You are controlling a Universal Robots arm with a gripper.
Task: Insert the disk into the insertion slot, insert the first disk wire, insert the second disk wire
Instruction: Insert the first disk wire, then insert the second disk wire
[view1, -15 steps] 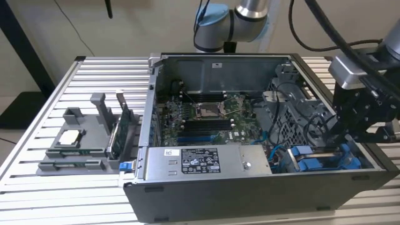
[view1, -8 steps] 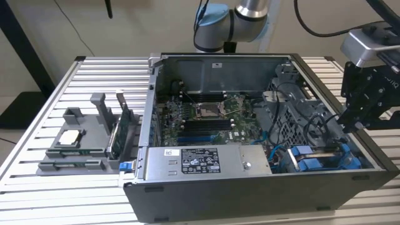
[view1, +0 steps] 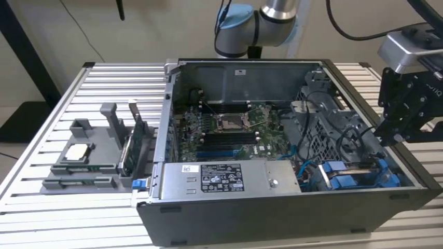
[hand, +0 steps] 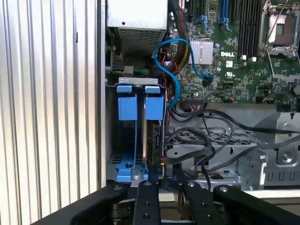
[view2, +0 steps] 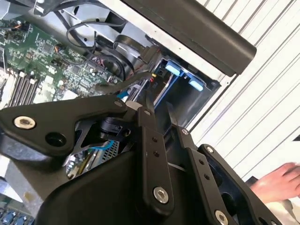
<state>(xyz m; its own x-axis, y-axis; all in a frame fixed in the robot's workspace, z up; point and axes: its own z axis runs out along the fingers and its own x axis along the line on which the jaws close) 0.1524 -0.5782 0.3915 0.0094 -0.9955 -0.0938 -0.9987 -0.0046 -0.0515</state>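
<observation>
I'm hovering my gripper [view2: 159, 107] over the case's [view1: 277, 218] drive-bay end, away from the power-supply box [view1: 229, 179], jaws parted by just a narrow gap and gripping nothing. Below, the disk [hand: 153, 133] is standing edge-on in the insertion slot [hand: 123, 140], 2 blue tabs [hand: 126, 101] showing at its end.

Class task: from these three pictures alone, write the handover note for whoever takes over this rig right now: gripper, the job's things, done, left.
The gripper hangs at one end of the insertion slot; its grip is empty.
The disk: a dark slab standing edge-on in the slot beside the blue tabs looks like it, unconfirmed.
The black cables run to the slot's end by the gripper; plugged or not cannot be seen.
Done: probably the disk. Left: cables unconfirmed.
A person's hand is near the case.
</observation>
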